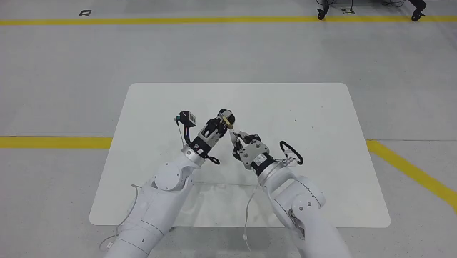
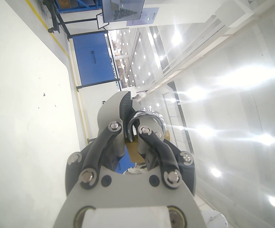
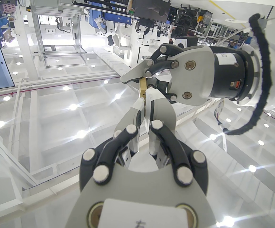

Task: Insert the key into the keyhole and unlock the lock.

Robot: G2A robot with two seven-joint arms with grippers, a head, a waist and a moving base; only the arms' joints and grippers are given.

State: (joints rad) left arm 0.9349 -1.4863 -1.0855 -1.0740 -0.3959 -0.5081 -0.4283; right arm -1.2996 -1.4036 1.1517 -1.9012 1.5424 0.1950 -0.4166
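**Item 1.** Small rectangular brass padlock (image 3: 142, 87) with a curved chrome shackle (image 2: 149, 116). It is held in the air above the middle of the white tabletop (image 1: 314, 115) and touches no surface. The left tool (image 2: 135, 129) is clamped on the shackle, with the brass body outside its fingers. The shackle loops around one finger, with a leg between the fingers.

**Handling, as judged.** The padlock is solid metal: rigid, dense for its bulk and not fragile. Its polished metal is probably slippery against the pads, so the body may twist in the grip when a key pushes or turns in it. The right place to hold it is on the flat faces of the body, which would leave the keyhole end and the shackle free.

**Item 2.** Thin silvery metal key (image 3: 148, 116), pinched at its head by the right tool (image 3: 146, 101), which is closed on it. The key is stiff, light and narrow, and it is liable to pivot between the pads under side load. Its blade points at the end of the brass body and appears to meet it.

**Not established.**
- **Keyhole:** it cannot be made out.
- **Blade:** the fingers of both tools crowd the junction, so I cannot tell whether it has entered or only touches the body.
- **Blade profile:** too small to read.
- **Shackle:** one leg sits behind a finger in the left wrist view, so I cannot tell whether it is latched.
- **Top view:** padlock and key show as a small glint between the two tools.
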